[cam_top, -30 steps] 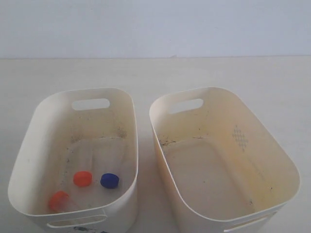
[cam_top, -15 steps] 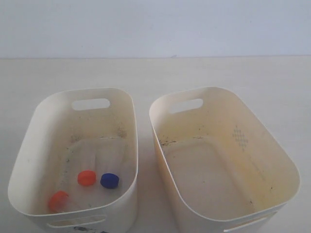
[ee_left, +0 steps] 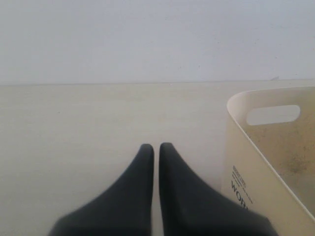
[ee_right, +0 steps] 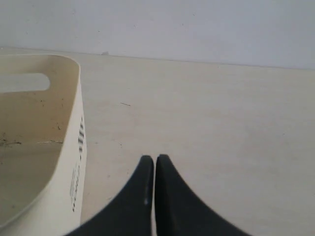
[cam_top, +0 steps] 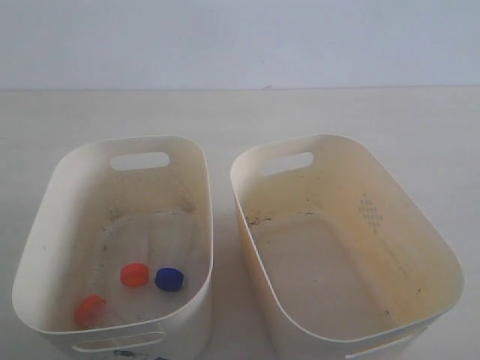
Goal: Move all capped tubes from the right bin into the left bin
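The left bin holds three capped tubes lying on its speckled floor. One orange cap sits beside a blue cap, and a second orange cap lies near the front wall. I see no second blue-capped tube. The right bin, with its dot patch, shows only a bare yellowish floor. Neither gripper appears in the exterior view. My left gripper is shut over the table beside the left bin's printed wall. My right gripper is shut beside the right bin.
Both bins stand side by side on a pale tabletop, a narrow gap between them. A plain wall rises behind the table's far edge.
The orange-capped tube beside the blue cap has shifted slightly to the right inside the left bin. My right gripper has come down. Nothing else has moved.
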`<state>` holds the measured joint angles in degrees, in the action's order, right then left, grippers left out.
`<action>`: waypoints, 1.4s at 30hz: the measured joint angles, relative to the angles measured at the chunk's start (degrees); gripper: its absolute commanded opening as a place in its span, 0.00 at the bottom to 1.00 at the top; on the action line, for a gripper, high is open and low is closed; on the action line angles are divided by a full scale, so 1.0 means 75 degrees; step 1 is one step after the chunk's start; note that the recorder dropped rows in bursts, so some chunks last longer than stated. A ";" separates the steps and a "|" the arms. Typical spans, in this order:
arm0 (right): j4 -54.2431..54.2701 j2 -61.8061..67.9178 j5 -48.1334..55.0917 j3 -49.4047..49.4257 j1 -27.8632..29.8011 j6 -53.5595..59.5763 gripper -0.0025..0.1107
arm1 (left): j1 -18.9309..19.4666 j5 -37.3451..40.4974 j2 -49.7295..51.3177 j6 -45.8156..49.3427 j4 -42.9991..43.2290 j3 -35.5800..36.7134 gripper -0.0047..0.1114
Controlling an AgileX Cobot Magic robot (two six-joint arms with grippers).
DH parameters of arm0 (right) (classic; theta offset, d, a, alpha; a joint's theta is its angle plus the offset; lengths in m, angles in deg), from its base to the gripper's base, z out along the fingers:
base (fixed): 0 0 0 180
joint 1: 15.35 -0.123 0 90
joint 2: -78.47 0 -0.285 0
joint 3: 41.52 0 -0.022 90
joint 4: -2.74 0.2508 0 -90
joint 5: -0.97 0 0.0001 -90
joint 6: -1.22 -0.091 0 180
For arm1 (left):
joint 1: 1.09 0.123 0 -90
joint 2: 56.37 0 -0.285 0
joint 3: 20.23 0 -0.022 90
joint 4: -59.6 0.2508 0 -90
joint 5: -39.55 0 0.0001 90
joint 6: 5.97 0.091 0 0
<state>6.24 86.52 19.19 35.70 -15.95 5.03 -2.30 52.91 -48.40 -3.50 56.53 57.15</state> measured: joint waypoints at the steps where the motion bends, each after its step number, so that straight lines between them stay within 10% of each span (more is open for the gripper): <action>1: -0.0033 0.0000 0.0019 0.0000 0.0000 -0.0001 0.03 | 0.0000 0.0000 0.0000 0.0000 0.0000 0.0000 0.08; 42: -0.0077 0.0000 0.0092 0.0000 0.0557 -0.0126 0.03 | 0.0000 0.0000 0.0000 0.0000 0.0000 0.0000 0.08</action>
<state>5.66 86.52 19.87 35.70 -11.77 4.08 -2.30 52.91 -48.40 -3.50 56.53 57.15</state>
